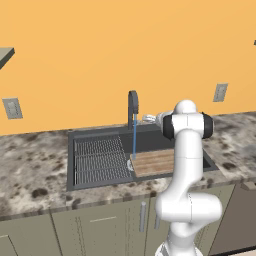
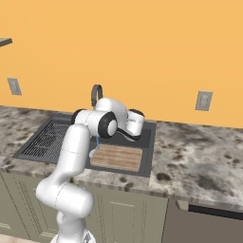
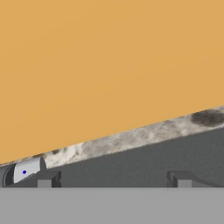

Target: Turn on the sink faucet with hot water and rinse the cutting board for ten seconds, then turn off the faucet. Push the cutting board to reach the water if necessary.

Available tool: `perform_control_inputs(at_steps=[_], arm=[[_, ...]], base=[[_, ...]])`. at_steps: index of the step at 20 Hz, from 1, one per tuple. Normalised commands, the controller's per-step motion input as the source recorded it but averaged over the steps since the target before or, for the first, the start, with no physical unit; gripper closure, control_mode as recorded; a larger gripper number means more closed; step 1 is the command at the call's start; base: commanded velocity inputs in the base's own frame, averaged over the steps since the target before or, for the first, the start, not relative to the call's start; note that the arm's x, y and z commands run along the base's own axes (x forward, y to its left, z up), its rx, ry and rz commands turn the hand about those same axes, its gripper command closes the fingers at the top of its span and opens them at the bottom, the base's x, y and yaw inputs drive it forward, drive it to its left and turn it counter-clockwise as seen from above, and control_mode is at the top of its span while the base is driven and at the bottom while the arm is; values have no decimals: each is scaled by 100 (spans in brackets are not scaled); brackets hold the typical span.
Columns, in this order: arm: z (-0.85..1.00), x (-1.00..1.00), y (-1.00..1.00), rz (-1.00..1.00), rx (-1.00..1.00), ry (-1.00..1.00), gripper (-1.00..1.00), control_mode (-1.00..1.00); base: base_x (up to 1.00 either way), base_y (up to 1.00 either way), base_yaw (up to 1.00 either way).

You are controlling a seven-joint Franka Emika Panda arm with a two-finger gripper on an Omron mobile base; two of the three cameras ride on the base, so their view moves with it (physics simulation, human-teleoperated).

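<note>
Over the granite bench (image 1: 35, 165), l. to r.: ridged rack (image 1: 97, 160), faucet (image 1: 132, 107) w/ water (image 1: 134, 140) running onto cutting board (image 1: 152, 162) (lying at the sink's (image 1: 72, 137) right end); gripper (image 3: 113, 178) near faucet base, jaws wide apart, nothing between.

White arm rises from the base, elbow bent high, forearm reaching forward and level; claw (image 3: 113, 178) empty, its two dark fingertips (image 3: 48, 178) standing wide apart, nothing between them.
</note>
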Motion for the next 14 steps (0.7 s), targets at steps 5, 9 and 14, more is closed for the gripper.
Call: perform_control_inputs(at_steps=[5,9,14], arm=[[-3,3,1,0,0,0,-100,-100],[0,0,0,0,0,0,-100,-100],[-1,0,2,0,0,0,-100,-100]], base=[[0,0,0],[0,0,0],[0,0,0]])
